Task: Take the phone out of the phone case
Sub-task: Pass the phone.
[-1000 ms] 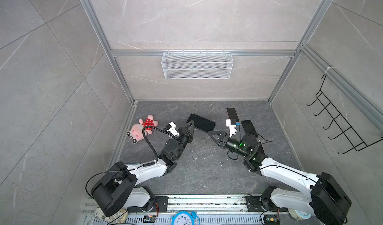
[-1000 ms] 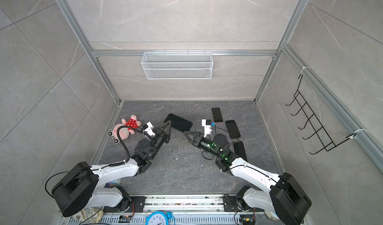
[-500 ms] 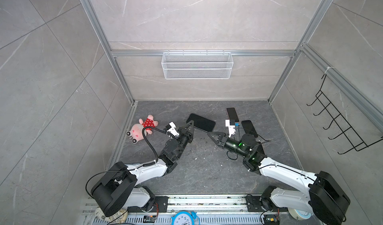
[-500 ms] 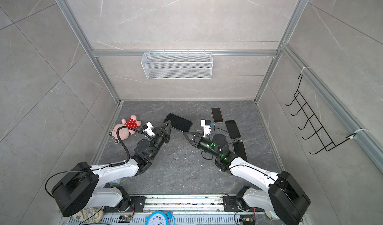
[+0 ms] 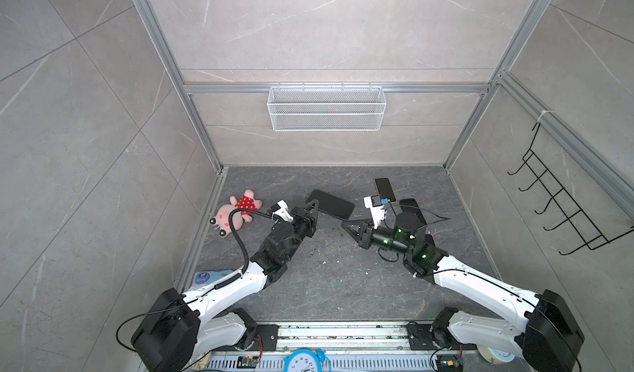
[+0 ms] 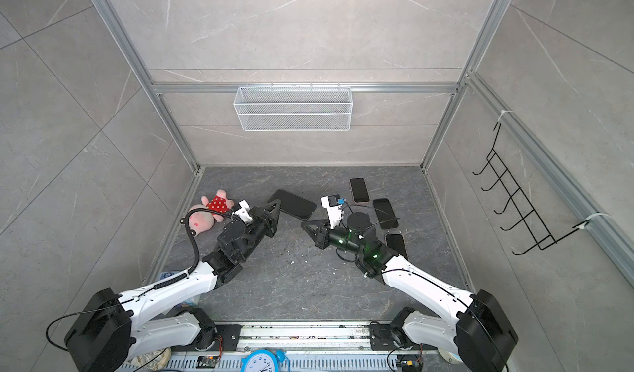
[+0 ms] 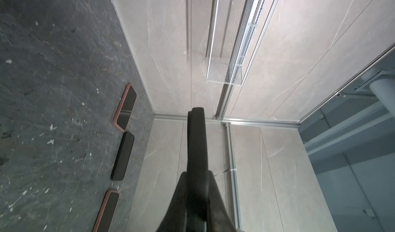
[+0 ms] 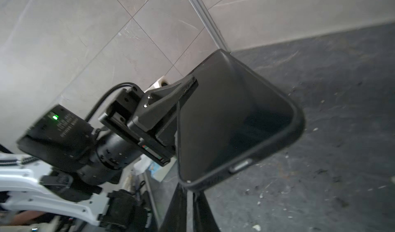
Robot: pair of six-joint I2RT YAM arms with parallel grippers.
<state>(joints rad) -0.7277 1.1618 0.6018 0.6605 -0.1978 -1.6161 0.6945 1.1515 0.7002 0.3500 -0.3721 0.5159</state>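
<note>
1. The cased phone (image 5: 332, 205) is held off the worktop (image 5: 326, 284) by one end, clamped in the left pincer (image 5: 311, 205).
2. Its long axis is pointed toward the right pincer (image 5: 344, 223), closed tight at the free end; a grip there cannot be confirmed.

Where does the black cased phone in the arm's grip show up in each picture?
In both top views: cased phone just below the picture's centre.
Left wrist view: cased phone edge-on, dead centre.
Right wrist view: cased phone fills the middle.
Shared landmark: left gripper clamping its end.
</note>
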